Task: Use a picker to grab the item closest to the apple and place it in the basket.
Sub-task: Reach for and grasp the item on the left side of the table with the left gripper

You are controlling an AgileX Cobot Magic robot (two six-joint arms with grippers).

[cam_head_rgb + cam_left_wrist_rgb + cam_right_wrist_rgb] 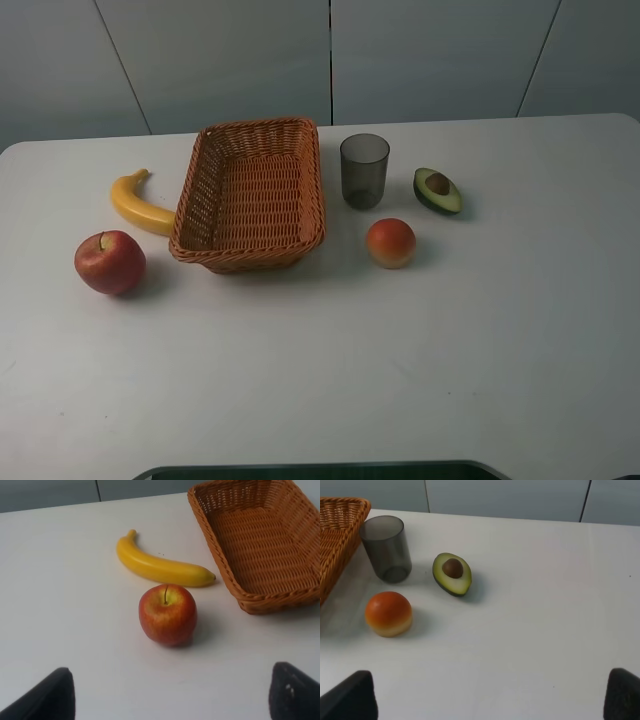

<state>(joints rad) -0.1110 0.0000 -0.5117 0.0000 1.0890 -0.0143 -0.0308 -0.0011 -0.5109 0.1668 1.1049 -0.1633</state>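
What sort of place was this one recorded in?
Probably a lab tabletop setup, not a kitchen: a white table, plain grey wall panels behind it, and a red apple and yellow banana staged beside a woven brown wicker basket.
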